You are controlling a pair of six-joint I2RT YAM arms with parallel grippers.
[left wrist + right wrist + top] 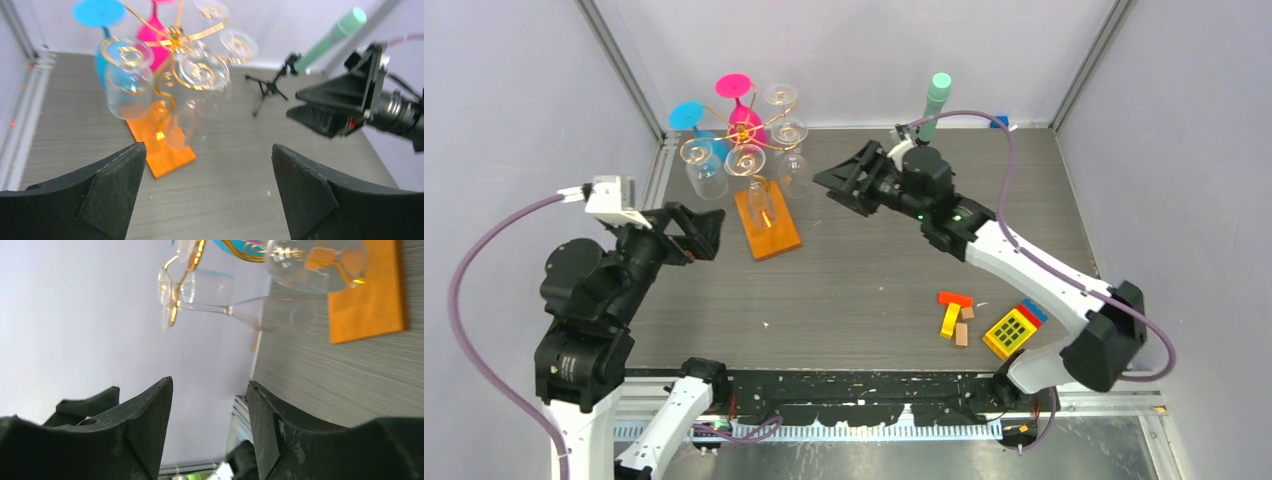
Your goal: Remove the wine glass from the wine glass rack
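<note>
The wine glass rack (746,135) is gold wire with an orange wooden base (767,222), at the back left. Several clear wine glasses (703,165), a blue one (689,118) and a pink one (742,112) hang on it upside down. My left gripper (712,233) is open and empty, left of the base. My right gripper (829,188) is open and empty, right of the rack. The left wrist view shows the rack (175,37), a clear glass (127,82) and the base (167,152) beyond my open gripper (210,165). The right wrist view shows a clear glass (210,290) and the base (367,295) beyond my open gripper (210,390).
A mint-green cylinder on a black tripod (936,100) stands at the back, behind the right arm; it also shows in the left wrist view (330,37). Coloured toy blocks (956,315) and a yellow block (1012,330) lie at the front right. Walls enclose the table.
</note>
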